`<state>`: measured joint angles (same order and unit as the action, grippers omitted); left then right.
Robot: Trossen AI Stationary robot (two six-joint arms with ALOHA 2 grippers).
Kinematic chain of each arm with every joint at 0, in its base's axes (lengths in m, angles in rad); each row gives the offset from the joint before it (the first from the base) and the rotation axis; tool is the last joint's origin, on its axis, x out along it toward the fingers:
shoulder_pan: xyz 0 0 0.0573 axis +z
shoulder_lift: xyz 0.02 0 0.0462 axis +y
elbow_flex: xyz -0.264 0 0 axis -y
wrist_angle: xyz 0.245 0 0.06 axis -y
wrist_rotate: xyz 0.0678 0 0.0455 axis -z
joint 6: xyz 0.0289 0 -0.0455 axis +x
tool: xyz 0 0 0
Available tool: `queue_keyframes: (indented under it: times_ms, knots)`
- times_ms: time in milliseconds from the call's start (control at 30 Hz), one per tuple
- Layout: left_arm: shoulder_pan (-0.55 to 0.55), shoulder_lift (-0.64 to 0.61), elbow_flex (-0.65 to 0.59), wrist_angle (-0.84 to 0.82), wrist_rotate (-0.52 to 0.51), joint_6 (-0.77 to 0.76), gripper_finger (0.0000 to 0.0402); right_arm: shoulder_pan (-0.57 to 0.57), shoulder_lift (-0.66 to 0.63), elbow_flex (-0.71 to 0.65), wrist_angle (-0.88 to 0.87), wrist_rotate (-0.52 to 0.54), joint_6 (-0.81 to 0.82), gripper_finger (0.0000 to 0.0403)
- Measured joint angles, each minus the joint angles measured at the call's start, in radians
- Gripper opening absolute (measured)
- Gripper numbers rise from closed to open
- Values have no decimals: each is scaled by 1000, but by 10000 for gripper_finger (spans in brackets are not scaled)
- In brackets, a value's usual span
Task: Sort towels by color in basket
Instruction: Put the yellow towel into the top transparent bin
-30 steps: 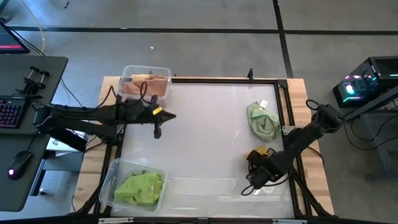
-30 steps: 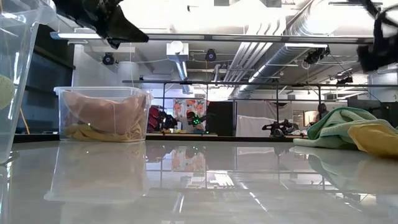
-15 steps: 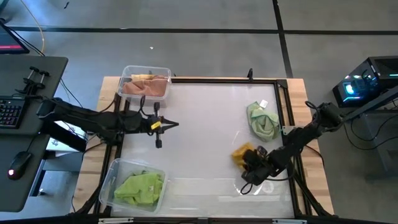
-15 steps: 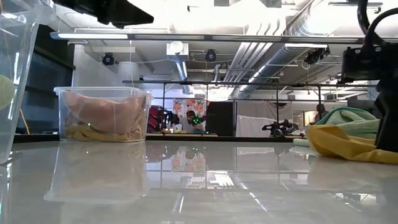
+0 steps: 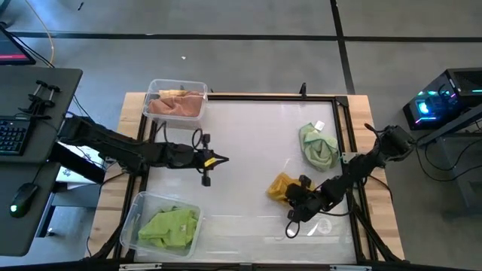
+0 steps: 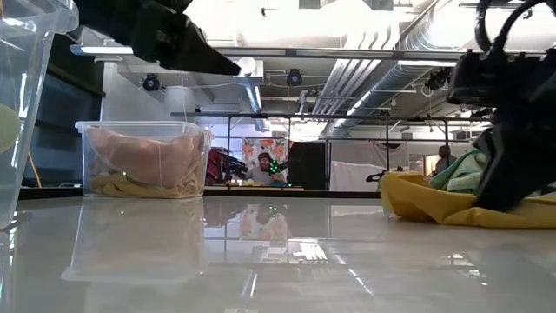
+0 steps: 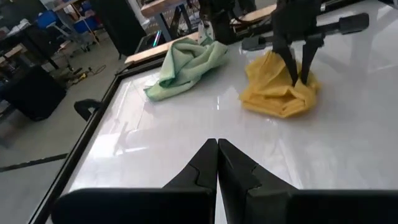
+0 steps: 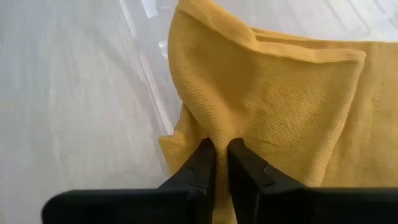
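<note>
A mustard yellow towel (image 5: 279,188) lies bunched on the white table at near right, and my right gripper (image 5: 292,196) is shut on it. A sage green towel (image 5: 318,145) lies crumpled farther back at right, touched by nothing. At the far left corner, a pink-brown towel (image 5: 177,104) lies in a clear bin (image 5: 154,92). A lime towel (image 5: 169,226) lies in the near left bin (image 5: 134,218). My left gripper (image 5: 223,159) is shut and holds nothing. It hangs above the table left of centre, with its fingertips (image 7: 217,152) pointing toward the yellow towel. My right gripper pinches a raised fold (image 8: 219,127) of the yellow towel between its two fingers (image 7: 292,65). They come from above and point down. The towel rests on the table in a bunched heap under the fingers. One layer or several, I cannot tell.
A black frame (image 5: 343,120) runs along the table's edges. Bare white table lies between the two grippers (image 5: 248,143). A desk with a keyboard (image 5: 9,135) stands beyond the left edge, and equipment (image 5: 440,102) stands beyond the right edge.
My right gripper has gone toward the table's left edge. The yellow towel has slid along the table with it and bunched up, away from the green towel. My left gripper has gone toward the table's right and a little toward its near edge.
</note>
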<state>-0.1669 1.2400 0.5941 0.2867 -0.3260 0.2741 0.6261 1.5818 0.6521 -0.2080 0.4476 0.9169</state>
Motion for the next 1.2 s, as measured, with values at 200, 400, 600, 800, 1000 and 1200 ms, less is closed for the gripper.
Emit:
queue_keyframes:
  times_ms: [200,400,600,800,1000,1200]
  knots:
    - [0,91,0,77,84,25,0,-55,0,-12,99,10,-120,23]
    - [0,163,0,157,229,33,17,-112,-1,-168,535,51,-267,22]
    - [0,251,0,325,267,42,79,-172,-2,-266,827,124,-312,22]
    - [0,365,1,558,293,169,150,-234,-3,-234,915,132,-380,21]
    - [0,476,37,713,293,285,203,-334,-3,-163,908,115,-332,21]
    - [-4,560,116,697,42,353,244,-389,-4,-98,933,-6,-472,21]
